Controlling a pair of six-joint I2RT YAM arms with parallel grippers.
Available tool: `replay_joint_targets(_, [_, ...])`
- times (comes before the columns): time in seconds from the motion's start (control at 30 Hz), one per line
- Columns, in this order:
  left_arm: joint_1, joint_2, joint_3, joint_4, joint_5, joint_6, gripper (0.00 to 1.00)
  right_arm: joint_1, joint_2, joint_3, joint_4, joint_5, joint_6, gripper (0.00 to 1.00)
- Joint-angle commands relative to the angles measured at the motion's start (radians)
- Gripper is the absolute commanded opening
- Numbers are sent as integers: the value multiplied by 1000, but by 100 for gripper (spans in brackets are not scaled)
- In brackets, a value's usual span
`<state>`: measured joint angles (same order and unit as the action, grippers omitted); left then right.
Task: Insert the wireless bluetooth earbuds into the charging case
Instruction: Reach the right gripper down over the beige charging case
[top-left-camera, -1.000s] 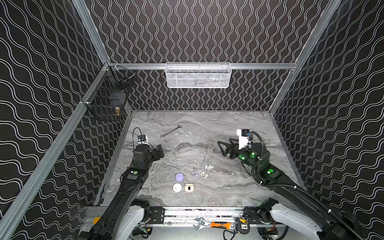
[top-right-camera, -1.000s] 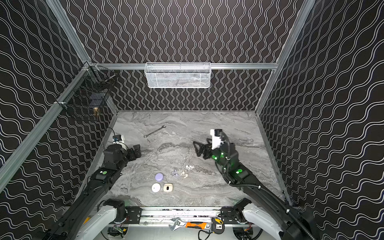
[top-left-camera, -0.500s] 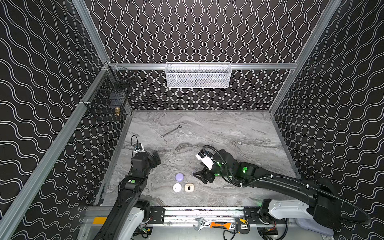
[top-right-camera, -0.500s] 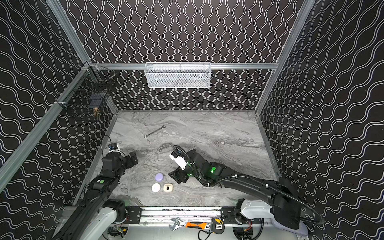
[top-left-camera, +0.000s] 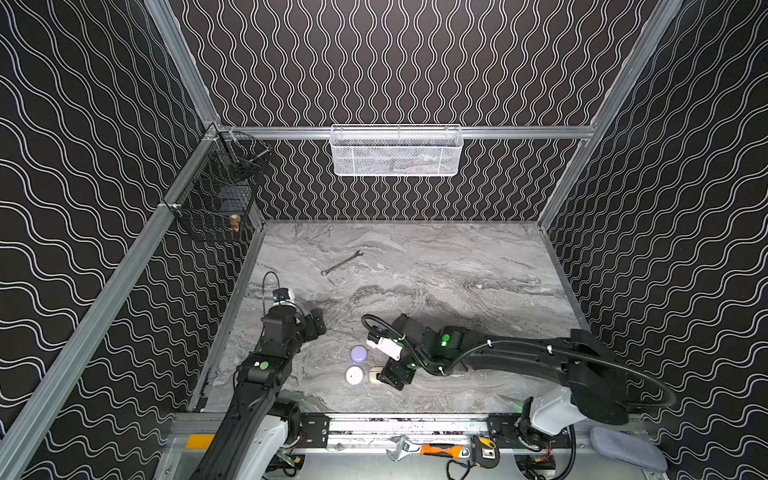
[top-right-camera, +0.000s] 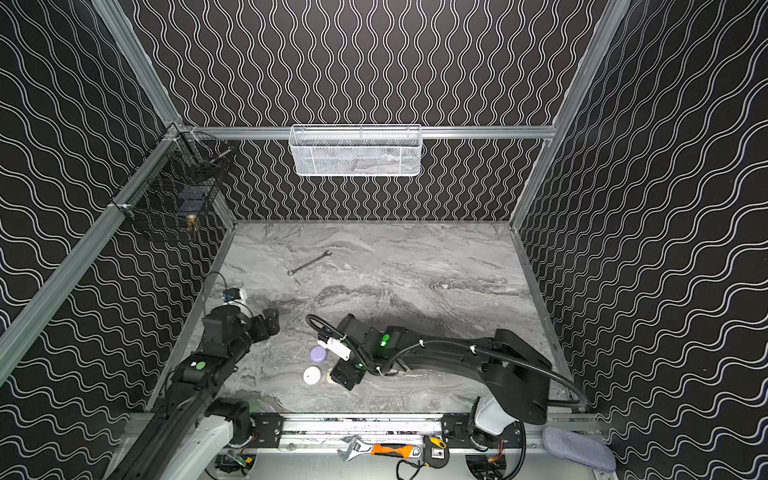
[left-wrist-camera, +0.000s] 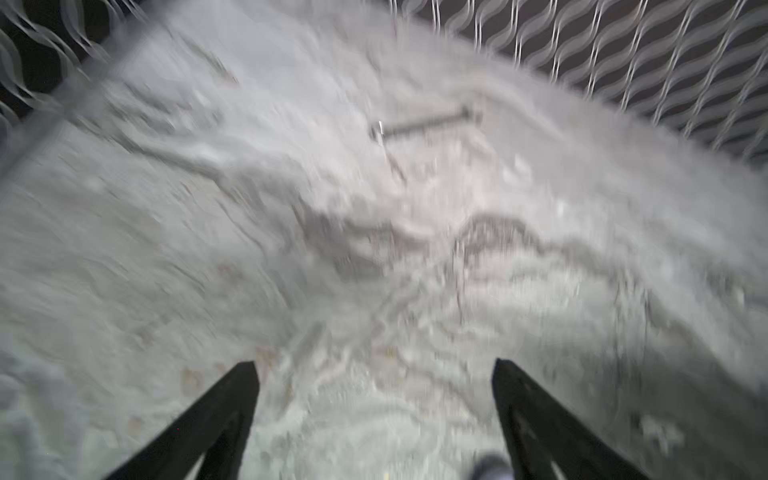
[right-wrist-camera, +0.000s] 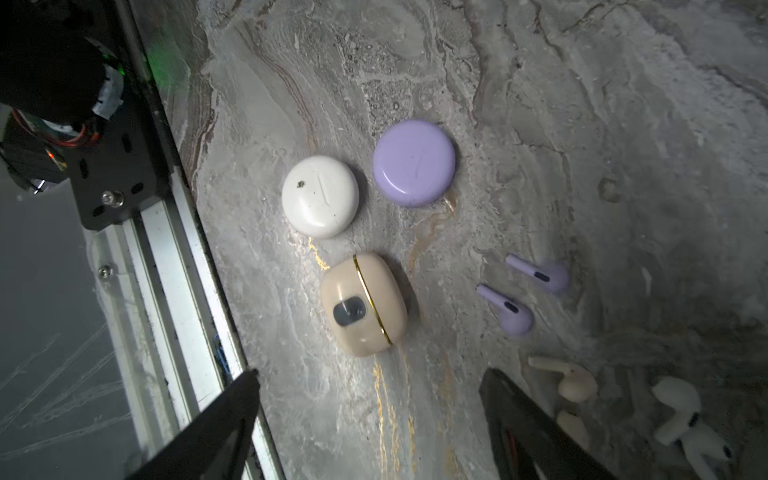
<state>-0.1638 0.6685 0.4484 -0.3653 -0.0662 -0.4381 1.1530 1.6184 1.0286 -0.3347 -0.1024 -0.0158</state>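
Observation:
Three closed charging cases lie near the table's front: a round lilac case, a round white case and a beige case with a gold band. Beside them in the right wrist view lie two lilac earbuds, cream earbuds and white earbuds. In both top views the right arm hides the earbuds. My right gripper hangs open and empty just beside the beige case. My left gripper is open over bare table, left of the cases.
A metal wrench lies toward the back of the marble table. A white mesh basket hangs on the back wall and a black wire basket on the left wall. The front rail runs close to the cases.
My right arm has swung from the right rear of the table down to the front centre, over the earbuds and next to the cases. The left gripper has drawn back slightly toward the front.

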Motion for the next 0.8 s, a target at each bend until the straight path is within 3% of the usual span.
replay_joint_targets(0.0, [1, -12, -8, 36, 34, 2, 94, 2, 78, 58, -44, -14, -51, 85])
replay_joint_targets(0.3, [3, -108, -28, -5, -18, -22, 97, 5, 230, 159, -119, 7, -99, 81])
replay_joint_targets(0.77, [1, -82, -22, 3, -23, -22, 97, 22, 270, 142, -118, -49, -105, 73])
